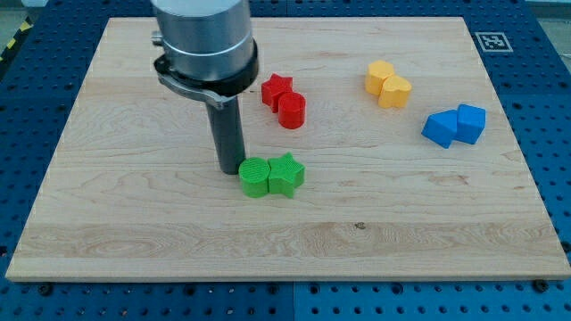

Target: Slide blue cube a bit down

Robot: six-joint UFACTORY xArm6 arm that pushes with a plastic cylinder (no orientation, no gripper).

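A robotics lab bench, by every sign: pale wooden board (294, 232) laid flat on a blue metal perforated base (549, 107) with evenly spaced mounting holes, as on an optical breadboard. Printed black-and-white fiducial marker (490, 40) stuck at the board's top right corner, the kind used for camera calibration. Strip of yellow-and-black hazard tape (13, 43) at the view's top left edge. Grey cylindrical robot arm housing (203, 40) hanging over the board

Red (284, 101), yellow (388, 85), green (272, 176) block pairs (each touching) on wooden board (401, 223)
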